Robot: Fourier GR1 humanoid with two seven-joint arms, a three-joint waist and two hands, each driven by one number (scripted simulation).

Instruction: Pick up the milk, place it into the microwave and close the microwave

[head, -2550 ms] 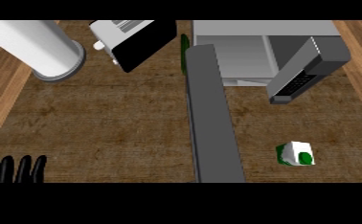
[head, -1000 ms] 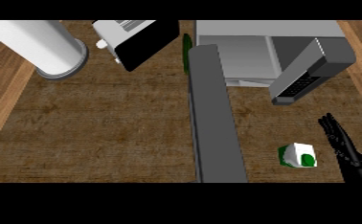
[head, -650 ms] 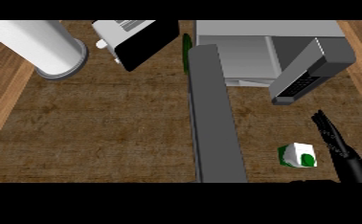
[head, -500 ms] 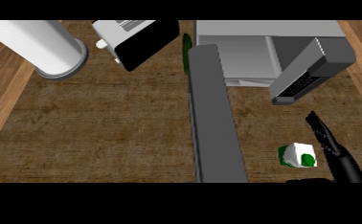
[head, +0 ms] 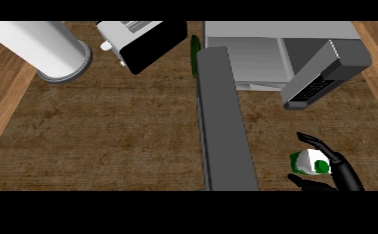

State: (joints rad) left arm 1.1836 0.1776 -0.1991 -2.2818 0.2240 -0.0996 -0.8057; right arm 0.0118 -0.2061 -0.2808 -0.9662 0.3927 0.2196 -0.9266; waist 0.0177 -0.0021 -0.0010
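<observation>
The milk (head: 310, 161), a small white carton with green patches, stands on the wooden counter (head: 111, 143) near the front right. My right hand (head: 341, 172) comes in from the lower right and brackets the carton: its fingers (head: 325, 148) arch along the carton's right and far side, the thumb (head: 304, 182) lies just in front. The fingertip stands a little off the carton. The microwave (head: 251, 58) is at the back right, its cavity open. Its long grey door (head: 221, 123) swings out toward me, left of the milk. My left hand does not show.
A dark grey block with a button panel (head: 325, 75) juts out at the microwave's right. A white cylinder (head: 44, 48) stands at the back left, a white and black toaster (head: 140, 43) beside it. A green object (head: 194, 55) peeks behind the door.
My right hand has come in from the right edge and moved left to the milk, its fingers now bent round it. The left hand, at the lower left 2.5 s ago, is gone.
</observation>
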